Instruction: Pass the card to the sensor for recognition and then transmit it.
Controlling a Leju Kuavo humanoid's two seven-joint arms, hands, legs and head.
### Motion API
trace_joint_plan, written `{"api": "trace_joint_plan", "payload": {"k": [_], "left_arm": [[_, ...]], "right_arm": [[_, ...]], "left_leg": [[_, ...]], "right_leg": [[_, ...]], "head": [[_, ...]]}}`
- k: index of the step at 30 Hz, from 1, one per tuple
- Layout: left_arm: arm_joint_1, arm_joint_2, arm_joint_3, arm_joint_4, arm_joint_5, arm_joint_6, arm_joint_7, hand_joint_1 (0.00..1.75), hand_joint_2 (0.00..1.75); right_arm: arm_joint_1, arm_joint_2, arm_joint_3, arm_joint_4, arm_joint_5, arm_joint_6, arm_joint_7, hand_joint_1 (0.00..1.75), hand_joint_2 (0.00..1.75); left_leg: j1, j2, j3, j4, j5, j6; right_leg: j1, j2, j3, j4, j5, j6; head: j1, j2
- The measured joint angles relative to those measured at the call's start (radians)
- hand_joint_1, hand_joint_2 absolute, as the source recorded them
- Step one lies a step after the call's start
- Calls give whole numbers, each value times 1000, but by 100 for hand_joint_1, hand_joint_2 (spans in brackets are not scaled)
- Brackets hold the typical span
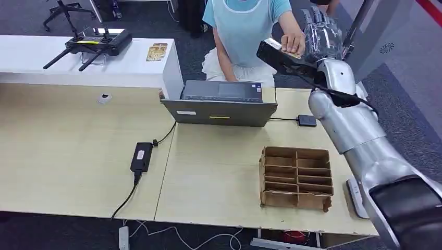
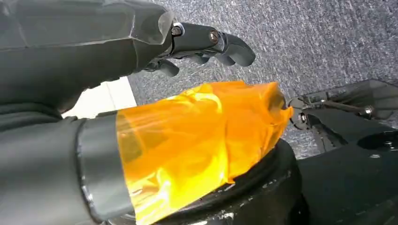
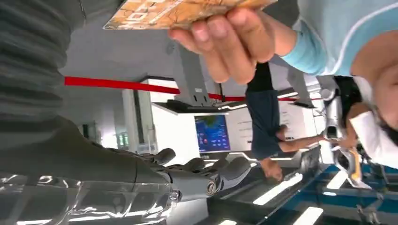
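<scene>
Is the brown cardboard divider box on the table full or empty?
Empty, as far as visible: the cardboard divider box shows only bare compartments in the head view, nothing inside.

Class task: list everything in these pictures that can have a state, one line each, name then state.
Laptop: lid open, on the table.
Card: held by the person's hand.
Right hand: raised beside the person's hand, fingers apart, holding nothing.
Left hand: fingers open, holding nothing.
Cardboard tray: compartments empty.
</scene>
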Motion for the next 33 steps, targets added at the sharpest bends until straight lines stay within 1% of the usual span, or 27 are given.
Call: {"api": "trace_joint_plan", "payload": {"k": [5, 6, 8, 9, 10, 11, 12, 13, 19, 21, 23, 33], "left_arm": [[0, 0, -2, 0, -1, 6, 0, 0, 0], [0, 0, -2, 0, -1, 6, 0, 0, 0], [0, 0, -3, 0, -1, 8, 0, 0, 0], [0, 0, -3, 0, -1, 10, 0, 0, 0], [0, 0, -3, 0, -1, 11, 0, 0, 0], [0, 0, -3, 0, -1, 11, 0, 0, 0], [0, 0, -4, 0, -1, 11, 0, 0, 0], [0, 0, -5, 0, 0, 12, 0, 0, 0], [0, 0, -6, 0, 2, 14, 0, 0, 0], [0, 0, -6, 0, 2, 14, 0, 0, 0], [0, 0, -6, 0, 1, 15, 0, 0, 0], [0, 0, -7, 0, -1, 16, -1, 0, 0]], "right_arm": [[-4, 0, -1, 63, 39, 2, 7, 0, 175], [-5, 0, -1, 72, 44, 2, 8, 37, 175], [-7, 0, -1, 87, 56, 3, 13, 37, 175], [-7, 0, -1, 96, 61, 3, 17, 150, 175], [-7, 0, -1, 101, 66, 3, 18, 164, 175], [-8, 0, -1, 105, 68, 3, 19, 171, 175], [-8, 0, -1, 110, 68, 3, 19, 175, 175], [-9, 0, -1, 115, 68, 2, 19, 171, 175], [-10, 0, -10, 128, 68, 0, 10, 171, 175], [-11, 0, -12, 130, 68, 0, 10, 175, 175], [-12, 0, -14, 132, 68, 0, 9, 173, 175], [-12, 0, -20, 131, 69, -2, 7, 175, 175]], "left_leg": [[0, 0, 0, 0, 0, 0], [0, 0, 0, 0, 0, 0], [0, 0, 0, 0, 0, 0], [0, 0, 0, 0, 0, 0], [0, 0, 0, 0, 0, 0], [0, 0, 0, 0, 0, 0], [0, 0, 0, 0, 0, 0], [0, 0, 0, 0, 0, 0], [0, 0, 0, 0, 0, 0], [0, 0, 0, 0, 0, 0], [0, 0, 0, 0, 0, 0], [0, 0, 0, 0, 0, 0]], "right_leg": [[0, 0, 0, 0, 0, 0], [0, 0, 0, 0, 0, 0], [0, 0, 0, 0, 0, 0], [0, 0, 0, 0, 0, 0], [0, 0, 0, 0, 0, 0], [0, 0, 0, 0, 0, 0], [0, 0, 0, 0, 0, 0], [0, 1, 0, 0, 0, 0], [0, 0, 0, 0, 0, 0], [0, 0, 0, 0, 0, 0], [0, 0, 0, 0, 0, 0], [0, 0, -1, 0, 0, 0]], "head": [[0, 0], [0, 0], [0, 0], [0, 0], [0, 0], [0, 0], [0, 0], [0, 0], [0, 0], [0, 0], [0, 0], [0, 0]]}}
